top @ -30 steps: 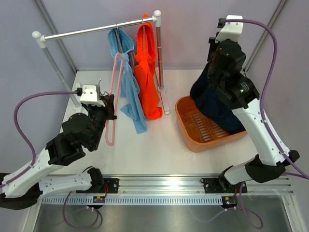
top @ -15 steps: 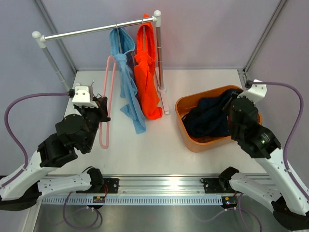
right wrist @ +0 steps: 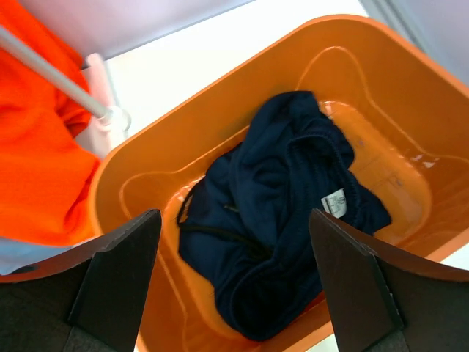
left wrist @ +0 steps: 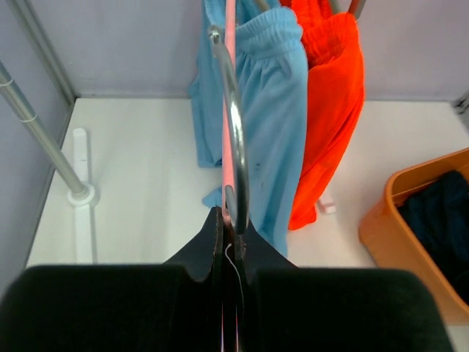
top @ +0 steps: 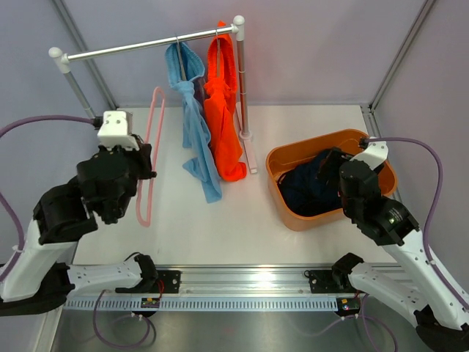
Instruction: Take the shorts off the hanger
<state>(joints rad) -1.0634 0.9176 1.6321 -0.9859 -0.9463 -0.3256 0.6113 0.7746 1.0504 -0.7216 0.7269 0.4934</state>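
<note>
The left gripper point(left wrist: 227, 220) is pinched on the bare pink hanger point(left wrist: 229, 15), whose metal hook point(left wrist: 236, 139) stands close in front of the light blue shorts point(top: 194, 139); a swing toward them could snag the cloth and drag it along the rail point(top: 132, 45); whether hook and fabric touch is hard to tell from the wrist view. The orange shorts point(top: 223, 132) hang beside the rail's upright post point(top: 240, 81), so a reach from the right could knock it. The navy shorts point(right wrist: 286, 220) lie bunched inside the basket point(right wrist: 366, 44); the right gripper point(right wrist: 234, 271) hovers over them, spread and empty; lowering could catch the rim. Bare table point(top: 242, 220) lies open between the arms; the left side is hemmed by the rail's other leg.
</note>
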